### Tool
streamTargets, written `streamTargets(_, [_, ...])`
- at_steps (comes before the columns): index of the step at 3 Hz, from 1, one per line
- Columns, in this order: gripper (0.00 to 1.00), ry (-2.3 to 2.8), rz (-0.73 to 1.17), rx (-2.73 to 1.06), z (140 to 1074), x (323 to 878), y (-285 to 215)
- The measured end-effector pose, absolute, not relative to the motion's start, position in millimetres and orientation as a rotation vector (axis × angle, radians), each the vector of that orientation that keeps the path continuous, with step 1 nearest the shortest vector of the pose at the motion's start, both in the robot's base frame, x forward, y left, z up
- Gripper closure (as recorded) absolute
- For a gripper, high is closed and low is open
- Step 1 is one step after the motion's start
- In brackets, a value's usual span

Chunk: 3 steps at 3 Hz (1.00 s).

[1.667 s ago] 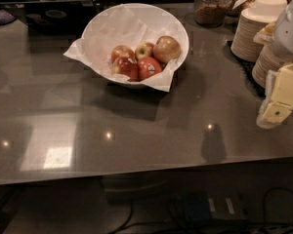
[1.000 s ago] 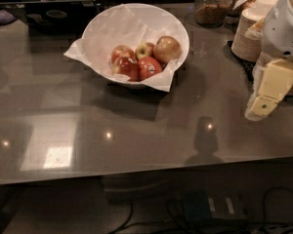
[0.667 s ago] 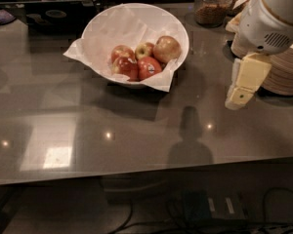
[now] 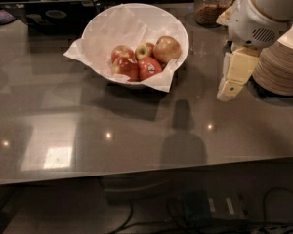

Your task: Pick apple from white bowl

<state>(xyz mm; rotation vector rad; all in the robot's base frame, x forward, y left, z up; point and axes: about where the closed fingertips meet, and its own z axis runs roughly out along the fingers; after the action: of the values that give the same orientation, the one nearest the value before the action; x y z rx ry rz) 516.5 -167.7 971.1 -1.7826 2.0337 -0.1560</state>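
Observation:
The white bowl [image 4: 107, 30], lined with crinkled white paper, stands at the back middle of the grey counter. Several apples lie in it. The apple [image 4: 167, 48], the largest, pale tan with a reddish blush, lies at the right side of the pile. A deep red apple with a white sticker [image 4: 149, 68] lies in front of it, and a small yellow-red apple [image 4: 143, 50] to its left. My gripper [image 4: 229, 89] hangs from the white arm to the right of the bowl, above the counter, apart from the bowl and holding nothing I can see.
Stacks of paper plates [image 4: 281, 67] stand at the right edge, just behind the arm. A glass jar [image 4: 210, 6] stands at the back right. A dark tray [image 4: 53, 16] sits behind the bowl on the left. The counter's front edge [image 4: 136, 177] runs across the lower part.
The arm has swung from the right edge leftward and toward the bowl. Its shadow on the counter moved left with it. The bowl and apples have not moved.

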Motion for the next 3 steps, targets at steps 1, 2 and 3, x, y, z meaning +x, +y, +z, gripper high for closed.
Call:
streamTargets(1, [0.00,2.001,-0.127,-1.722,974.3,526.7,-163.7])
streamTargets(2, [0.00,1.915,-0.066,-1.654,977.5,553.1,-153.5])
streamTargets(3, [0.00,1.825,0.052,-1.598,977.6,582.1,-143.0])
